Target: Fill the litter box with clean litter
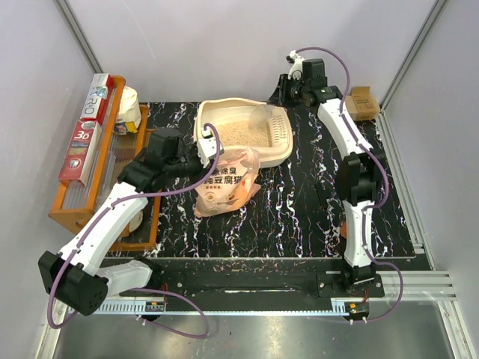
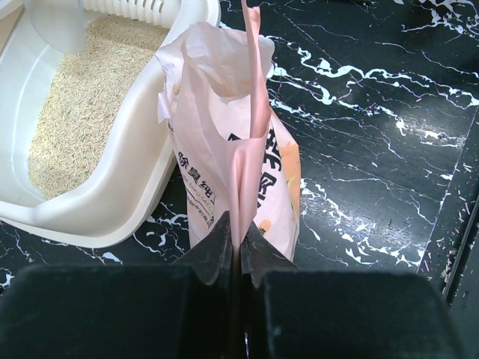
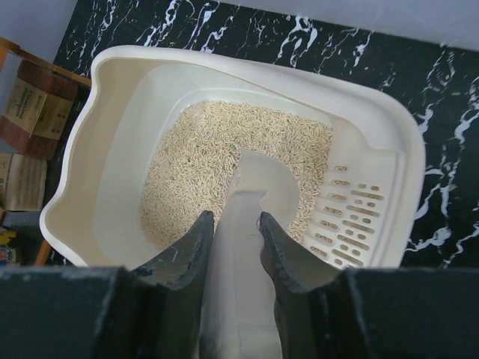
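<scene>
The cream litter box (image 1: 204,114) sits at the back middle of the black marble table, its slotted grille (image 3: 355,217) at the right end. Pale tan litter (image 1: 243,133) covers its floor and shows in both wrist views (image 2: 82,112) (image 3: 194,157). My left gripper (image 1: 196,152) is shut on the top edge of the pink-and-white bag (image 1: 224,183), which stands upright against the box's front wall (image 2: 127,179). In the left wrist view the gripper (image 2: 237,224) pinches the bag's (image 2: 224,134) fold. My right gripper (image 3: 236,218) is shut on the handle of a translucent scoop (image 3: 251,187), held over the litter.
An orange wooden tray (image 1: 75,202) with a long foil box (image 1: 88,127) and small items stands at the left table edge. A cardboard box (image 1: 361,102) sits at the back right. Grey walls enclose the table on three sides.
</scene>
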Robot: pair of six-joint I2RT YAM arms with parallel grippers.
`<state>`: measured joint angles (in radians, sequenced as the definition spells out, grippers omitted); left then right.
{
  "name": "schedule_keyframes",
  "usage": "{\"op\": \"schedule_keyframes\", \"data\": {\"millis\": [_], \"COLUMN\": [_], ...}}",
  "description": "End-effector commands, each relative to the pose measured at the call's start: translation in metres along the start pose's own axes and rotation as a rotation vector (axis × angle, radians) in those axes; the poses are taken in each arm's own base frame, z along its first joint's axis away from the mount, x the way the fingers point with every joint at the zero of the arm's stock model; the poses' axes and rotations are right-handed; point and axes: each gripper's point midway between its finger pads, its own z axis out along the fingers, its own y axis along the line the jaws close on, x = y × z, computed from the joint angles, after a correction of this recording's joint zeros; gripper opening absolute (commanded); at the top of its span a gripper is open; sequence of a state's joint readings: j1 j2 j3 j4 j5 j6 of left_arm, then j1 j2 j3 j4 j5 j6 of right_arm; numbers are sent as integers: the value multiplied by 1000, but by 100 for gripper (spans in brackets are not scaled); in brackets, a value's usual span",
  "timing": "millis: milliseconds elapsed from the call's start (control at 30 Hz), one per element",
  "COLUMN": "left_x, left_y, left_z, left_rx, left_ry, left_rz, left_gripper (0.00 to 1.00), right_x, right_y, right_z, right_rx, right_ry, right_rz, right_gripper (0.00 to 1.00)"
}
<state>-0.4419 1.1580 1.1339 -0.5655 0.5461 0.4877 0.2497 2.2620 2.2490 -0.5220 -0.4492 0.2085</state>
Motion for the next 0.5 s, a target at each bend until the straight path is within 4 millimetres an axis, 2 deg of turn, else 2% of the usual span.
{"op": "schedule_keyframes", "data": {"millis": [0, 67, 100, 133, 167, 267, 467], "left_x": [-11, -12, -13, -12, -14, -14, -13], "left_y": [-2, 0, 0, 2, 7, 16, 32], "left_z": [-5, -4, -3, -2, 1, 8, 23], "left_rx": [2, 4, 6, 4, -2, -6, 1], "left_ry": [-52, -52, -47, -41, -35, -4, 60], "left_rz": [6, 6, 11, 10, 11, 15, 3], "left_gripper": [0, 0, 4, 13, 28, 41, 40], "right_x": [-49, -52, -50, -53, -55, -57, -61], "right_y": [29, 36, 38, 43, 48, 65, 108], "right_z": [-49, -57, -59, -66, -70, -85, -129], "right_rx": [5, -10, -14, -23, -37, -91, -222], "right_ry": [-127, -130, -123, -131, -135, -134, -135], "right_rz": [-192, -216, -217, -227, -229, -239, -303], "right_gripper": [0, 0, 0, 0, 0, 0, 0]}}
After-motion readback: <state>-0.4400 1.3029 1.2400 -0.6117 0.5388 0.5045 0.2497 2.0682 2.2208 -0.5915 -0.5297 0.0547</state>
